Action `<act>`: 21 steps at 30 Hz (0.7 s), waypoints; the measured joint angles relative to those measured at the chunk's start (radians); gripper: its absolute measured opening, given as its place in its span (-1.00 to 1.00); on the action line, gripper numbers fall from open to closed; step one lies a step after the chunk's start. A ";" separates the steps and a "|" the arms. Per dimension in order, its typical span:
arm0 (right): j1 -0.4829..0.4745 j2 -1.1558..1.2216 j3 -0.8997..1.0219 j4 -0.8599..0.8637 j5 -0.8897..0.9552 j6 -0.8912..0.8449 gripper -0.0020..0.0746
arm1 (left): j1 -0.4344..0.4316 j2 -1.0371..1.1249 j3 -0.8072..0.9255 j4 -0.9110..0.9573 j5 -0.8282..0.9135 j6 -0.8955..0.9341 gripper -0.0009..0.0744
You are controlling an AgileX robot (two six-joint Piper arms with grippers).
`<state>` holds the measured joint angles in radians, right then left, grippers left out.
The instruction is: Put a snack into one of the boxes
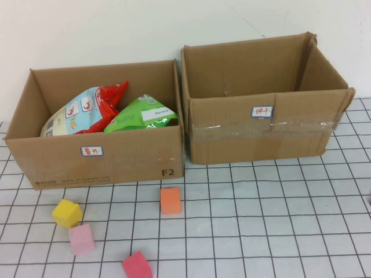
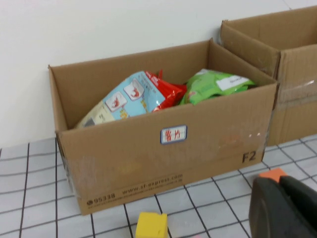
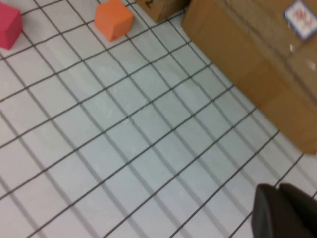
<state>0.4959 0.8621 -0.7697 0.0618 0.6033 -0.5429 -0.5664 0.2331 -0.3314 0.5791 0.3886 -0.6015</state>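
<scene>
Two cardboard boxes stand at the back of the gridded table. The left box (image 1: 98,165) holds a blue-and-red snack bag (image 1: 84,110) and a green snack bag (image 1: 142,114); both also show in the left wrist view, the blue-red bag (image 2: 129,96) and the green bag (image 2: 213,85). The right box (image 1: 261,139) looks empty. Neither arm shows in the high view. My left gripper (image 2: 280,182) is shut and empty, raised in front of the left box (image 2: 163,148). My right gripper (image 3: 278,191) is shut and empty over bare table by the right box (image 3: 257,64).
Foam blocks lie in front of the left box: orange (image 1: 170,200), yellow (image 1: 67,213), pink (image 1: 82,239) and red (image 1: 137,266). The orange block (image 2: 273,174) sits just beyond my left gripper. The orange (image 3: 113,19) and red (image 3: 9,26) blocks show in the right wrist view.
</scene>
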 joint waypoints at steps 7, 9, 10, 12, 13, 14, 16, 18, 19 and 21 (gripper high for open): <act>0.000 -0.334 0.323 -0.003 -0.061 0.085 -0.93 | 0.000 0.000 0.000 0.002 -0.002 0.000 -0.98; 0.000 -0.412 0.380 -0.008 -0.061 0.092 -0.93 | 0.000 0.000 0.000 0.004 -0.002 0.000 -0.98; 0.000 -0.439 0.399 -0.012 -0.061 0.094 -0.93 | 0.000 0.000 0.000 0.004 -0.002 0.000 -0.98; 0.000 -0.496 0.426 -0.020 -0.061 0.096 -0.93 | 0.000 0.000 0.000 0.004 -0.002 0.000 -0.98; 0.000 -0.514 0.432 -0.019 -0.061 0.096 -0.93 | 0.000 0.000 0.000 0.004 -0.002 0.000 -0.98; 0.000 -0.532 0.436 -0.021 -0.054 0.096 -0.93 | 0.000 0.000 0.000 0.004 -0.002 0.000 -0.98; 0.000 -0.552 0.440 -0.020 -0.037 0.098 -0.93 | 0.000 0.000 0.000 0.004 -0.002 0.000 -0.98; 0.000 -0.558 0.440 -0.020 -0.017 0.098 -0.93 | 0.000 0.000 0.000 0.004 -0.002 0.000 -0.98; 0.000 -0.558 0.440 -0.020 -0.010 0.098 -0.93 | 0.000 0.000 0.000 0.004 -0.002 0.000 -0.98; 0.000 -0.558 0.440 -0.020 0.005 0.098 -0.93 | 0.000 0.000 0.000 0.004 -0.002 0.000 -0.98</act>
<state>0.4959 0.3039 -0.3293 0.0413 0.6083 -0.4451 -0.5664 0.2331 -0.3317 0.5829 0.3862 -0.6015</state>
